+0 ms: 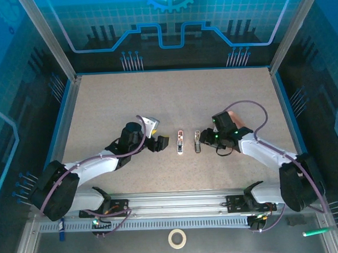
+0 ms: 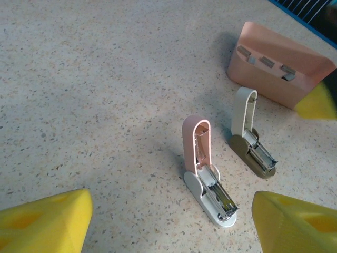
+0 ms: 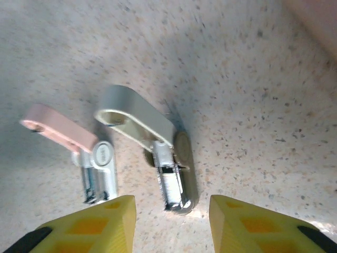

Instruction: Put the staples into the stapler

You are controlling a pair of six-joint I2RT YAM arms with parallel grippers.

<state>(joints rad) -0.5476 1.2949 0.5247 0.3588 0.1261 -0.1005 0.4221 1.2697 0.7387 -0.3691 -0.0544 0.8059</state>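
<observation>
The stapler [image 2: 209, 185] stands open on the table, its pink lid up and its white base and metal channel bare; it also shows as the stapler [image 1: 180, 141] and the stapler [image 3: 100, 166]. My left gripper [image 2: 171, 211] is open, just short of it, its yellow fingers [image 2: 45, 224] apart and holding nothing. The staples [image 2: 266, 61] lie inside an open pink tray [image 2: 274, 79]. My right gripper [image 3: 171, 203] is open and empty, at the tip of a second open stapler [image 3: 171, 171] with an olive base. From above, the left gripper [image 1: 163, 142] and the right gripper [image 1: 204, 137] flank both staplers.
The olive-based stapler [image 2: 251, 145] stands right of the white one, a small gap between them. The pink tray [image 1: 233, 116] sits partly under my right arm. A roll of tape [image 1: 177, 238] lies below the rail at the near edge.
</observation>
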